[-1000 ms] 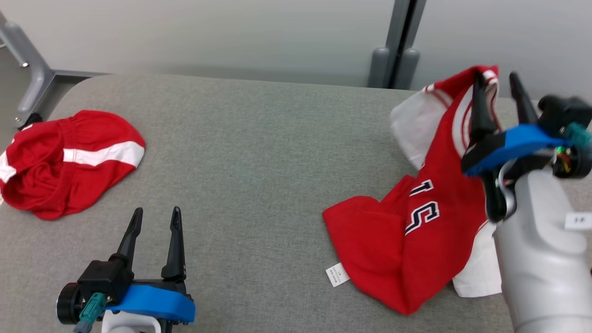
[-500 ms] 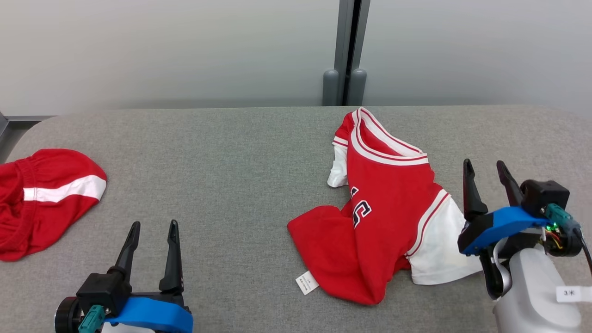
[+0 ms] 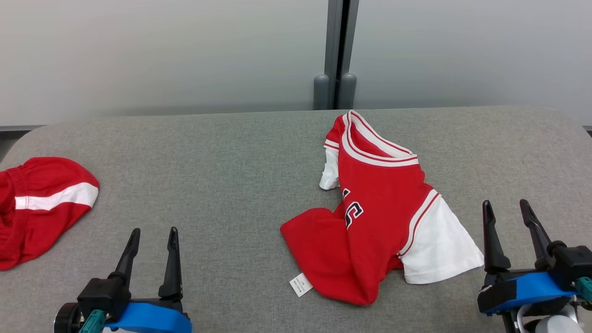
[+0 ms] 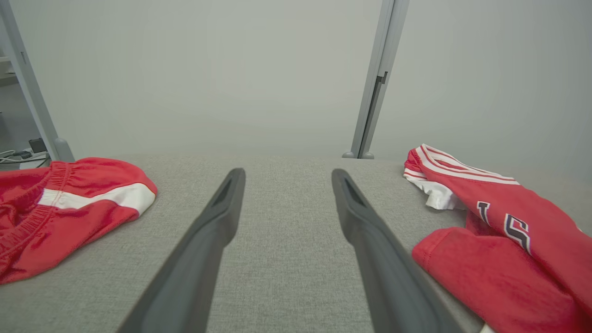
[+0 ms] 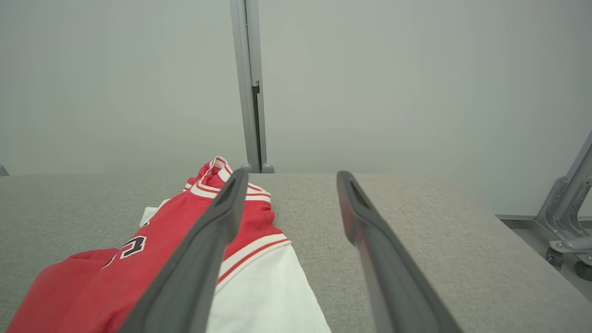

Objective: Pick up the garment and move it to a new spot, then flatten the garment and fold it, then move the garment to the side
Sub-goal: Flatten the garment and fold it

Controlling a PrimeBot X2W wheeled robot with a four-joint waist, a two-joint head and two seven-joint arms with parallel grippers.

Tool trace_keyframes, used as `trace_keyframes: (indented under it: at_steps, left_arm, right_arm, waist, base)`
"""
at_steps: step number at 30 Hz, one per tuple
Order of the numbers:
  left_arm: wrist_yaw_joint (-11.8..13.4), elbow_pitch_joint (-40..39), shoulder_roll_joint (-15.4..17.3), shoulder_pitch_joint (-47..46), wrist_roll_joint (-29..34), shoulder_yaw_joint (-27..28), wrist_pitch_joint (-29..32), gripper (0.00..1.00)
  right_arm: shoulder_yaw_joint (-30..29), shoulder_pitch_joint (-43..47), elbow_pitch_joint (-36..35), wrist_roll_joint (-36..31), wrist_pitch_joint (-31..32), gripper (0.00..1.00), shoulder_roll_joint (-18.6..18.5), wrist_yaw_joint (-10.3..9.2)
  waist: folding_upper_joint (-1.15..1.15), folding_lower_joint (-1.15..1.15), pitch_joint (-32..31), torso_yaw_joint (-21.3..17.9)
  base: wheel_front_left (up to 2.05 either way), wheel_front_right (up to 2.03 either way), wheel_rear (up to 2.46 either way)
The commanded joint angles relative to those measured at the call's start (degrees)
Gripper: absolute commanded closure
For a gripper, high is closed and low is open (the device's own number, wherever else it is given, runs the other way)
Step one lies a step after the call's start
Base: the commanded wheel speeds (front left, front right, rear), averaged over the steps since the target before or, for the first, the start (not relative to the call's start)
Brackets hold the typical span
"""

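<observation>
The red-and-white garment lies crumpled right of centre on the grey bench. My left end effector, lower left, and right end effector, lower right beside its white sleeve, are both released, grasping nothing.

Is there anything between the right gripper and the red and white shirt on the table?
Nothing visible stands in the way. The open right gripper is beside the shirt, apart from it, with bare grey table between them.

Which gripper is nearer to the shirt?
Right. The right gripper stands open just right of the shirt, apart from it; the left gripper is well to its left.
</observation>
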Motion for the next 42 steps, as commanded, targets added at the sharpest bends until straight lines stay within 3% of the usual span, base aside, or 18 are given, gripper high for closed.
trace_keyframes:
  at_steps: [1, 8, 15, 20, 34, 42]
  left_arm:
    - [0.1, 0.2, 0.1, 0.3, 0.1, -0.2, 0.1, 0.00]
    - [-1.0, 1.1, 0.5, -2.6, 1.2, -2.5, 2.5, 0.00]
    - [-7.4, 8.1, -0.7, -12.8, 4.2, -10.6, 11.8, 0.00]
    - [-10.6, 16.0, -3.0, -20.0, 5.8, -15.5, 18.0, 0.00]
    - [-12.9, 31.5, -4.8, -32.5, 8.6, -21.8, 28.9, 0.00]
    - [-14.0, 36.4, -5.7, -35.1, 6.0, -26.7, 37.4, 0.00]
  right_arm:
    - [0.0, 0.9, -0.9, 0.6, 0.4, 0.00, -0.2, 0.03]
    - [1.2, 2.8, -4.9, 1.9, 2.7, 0.00, -0.2, 0.03]
    - [2.4, 2.5, -6.2, 3.5, 3.2, 0.00, -0.2, 0.03]
    - [4.1, 1.3, -5.6, 5.0, 2.7, 0.00, -0.2, 0.03]
    - [5.5, -0.9, -3.8, 6.5, 0.9, 0.00, -0.2, 0.03]
    - [6.1, -1.6, -3.5, 7.6, 0.4, 0.00, -0.2, 0.03]
  waist:
    - [0.00, 0.01, 0.1, -0.2]
    - [0.00, 0.01, 1.1, -1.7]
    - [0.00, 0.01, 3.2, -3.8]
    - [0.00, 0.01, 4.9, -6.4]
    - [0.00, 0.01, 9.1, -10.8]
    - [0.00, 0.01, 11.0, -11.4]
  base:
    - [0.00, 0.00, 0.00]
    - [0.00, 0.00, 0.00]
    - [0.00, 0.00, 0.00]
    - [0.00, 0.00, 0.00]
    - [0.00, 0.00, 0.00]
    - [0.00, 0.00, 0.00]
